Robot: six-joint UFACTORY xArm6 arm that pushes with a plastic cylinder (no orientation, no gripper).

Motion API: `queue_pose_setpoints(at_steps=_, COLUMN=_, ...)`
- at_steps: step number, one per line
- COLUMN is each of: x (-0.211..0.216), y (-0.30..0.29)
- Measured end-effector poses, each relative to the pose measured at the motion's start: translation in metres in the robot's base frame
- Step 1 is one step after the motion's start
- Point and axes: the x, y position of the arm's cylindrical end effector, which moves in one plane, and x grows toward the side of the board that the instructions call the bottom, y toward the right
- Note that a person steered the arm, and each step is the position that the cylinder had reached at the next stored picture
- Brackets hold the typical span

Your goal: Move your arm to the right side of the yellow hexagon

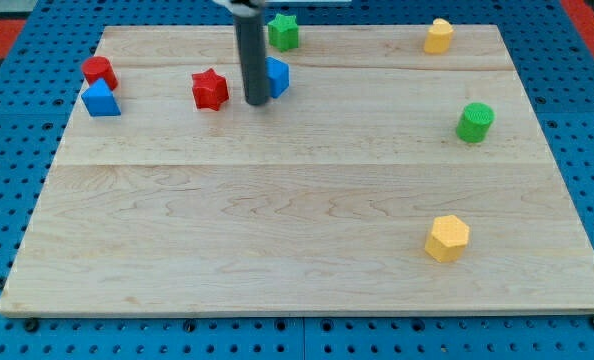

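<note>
The yellow hexagon (447, 238) lies at the view's lower right on the wooden board (277, 220). My tip (257, 102) stands near the view's top, left of centre, far up and to the left of the hexagon. It is just in front of a blue block (277, 76), which the rod partly hides, and to the right of a red star (209, 89).
A green star (283, 31) sits at the top centre. A second yellow block (438, 36) is at the top right. A green cylinder-like block (474, 122) is at the right. A red block (99, 71) and a blue block (101, 99) sit together at the upper left.
</note>
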Motion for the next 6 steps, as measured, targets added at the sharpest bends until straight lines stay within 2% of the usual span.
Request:
queue_pose_setpoints(at_steps=1, x=0.014, y=0.069)
queue_pose_setpoints(at_steps=2, x=0.083, y=0.163)
queue_pose_setpoints(at_steps=3, x=0.154, y=0.182)
queue_pose_setpoints(at_steps=4, x=0.141, y=0.230)
queue_pose_setpoints(at_steps=5, x=0.210, y=0.238)
queue_pose_setpoints(at_steps=6, x=0.204, y=0.166)
